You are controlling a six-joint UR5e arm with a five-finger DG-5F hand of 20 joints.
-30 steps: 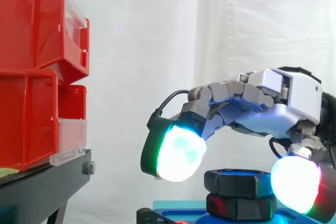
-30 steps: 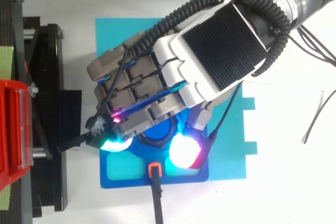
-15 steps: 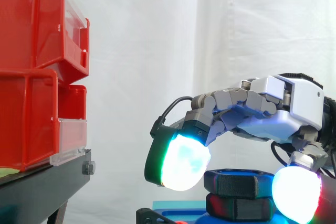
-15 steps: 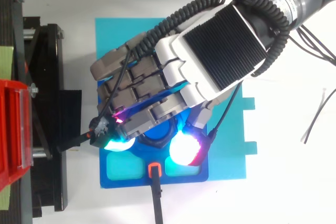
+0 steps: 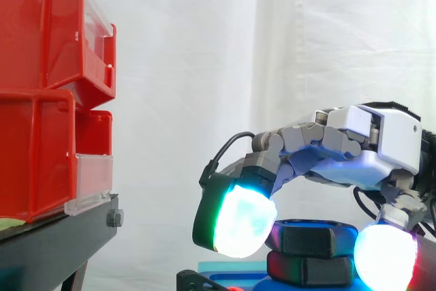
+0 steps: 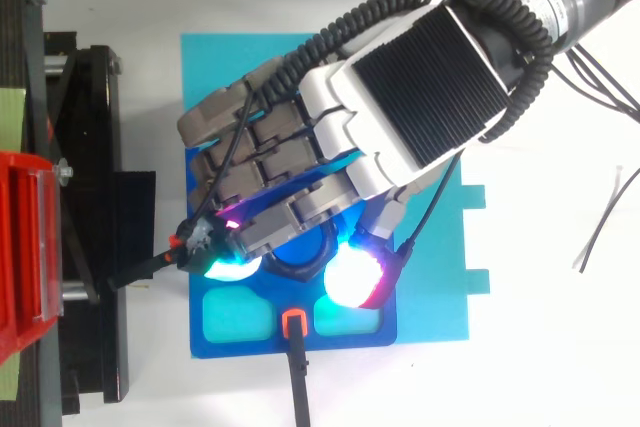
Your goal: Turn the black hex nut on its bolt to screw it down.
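White-cyan pads [image 5: 238, 221] of the hand [image 5: 371, 144] press either side of the black hex nut [image 5: 313, 238], fingers and thumb curled round it in a grip. Nut sits on a second dark hex piece [image 5: 306, 268] above the blue base [image 6: 250, 347]. Red bins [image 5: 41, 148] at left. White curtain [image 5: 204, 66] behind.

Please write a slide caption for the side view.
Robot hand with glowing fingertips curled around a black nut, red bins at left.

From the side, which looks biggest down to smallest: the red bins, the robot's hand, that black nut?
Largest: red bins and hand. They look about alike, and both run past the view's edge, so I won't rank them.
Smallest: black hex nut, clearly.
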